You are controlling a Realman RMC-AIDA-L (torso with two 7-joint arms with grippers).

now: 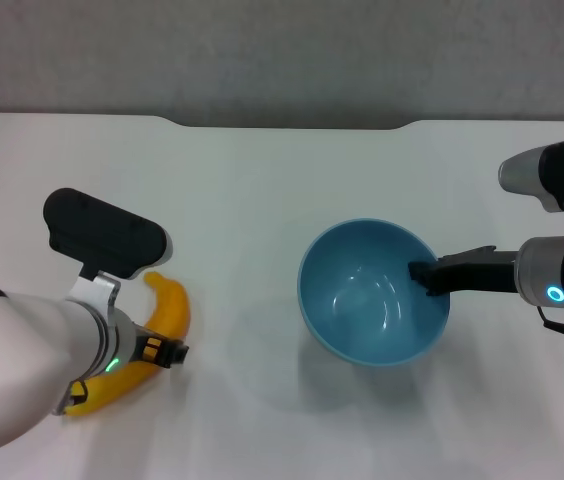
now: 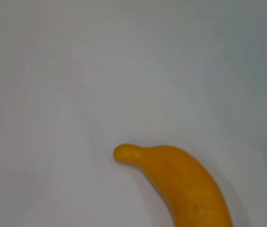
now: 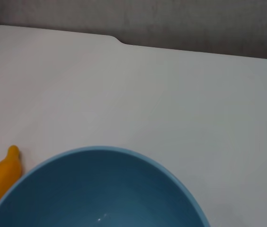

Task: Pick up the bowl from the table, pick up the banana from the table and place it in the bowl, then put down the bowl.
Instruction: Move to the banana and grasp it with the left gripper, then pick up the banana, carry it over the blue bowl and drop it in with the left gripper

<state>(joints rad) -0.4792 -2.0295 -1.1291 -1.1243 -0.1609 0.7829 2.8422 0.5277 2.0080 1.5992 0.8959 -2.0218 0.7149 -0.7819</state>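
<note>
Grey wall [image 1: 282, 50] behind, plain, dark strip [image 1: 292, 125] along its base, nothing else.

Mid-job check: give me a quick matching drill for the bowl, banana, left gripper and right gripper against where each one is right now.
Things:
1. bowl
2. banana
3. left gripper
4. right gripper

Places:
A. at the bowl's right rim, reaching over its edge
B. lying on the table, left side, partly under an arm
C. right of centre, nothing inside it
D. down at the banana's middle

Pairs: 1-C, 2-B, 3-D, 4-A
</note>
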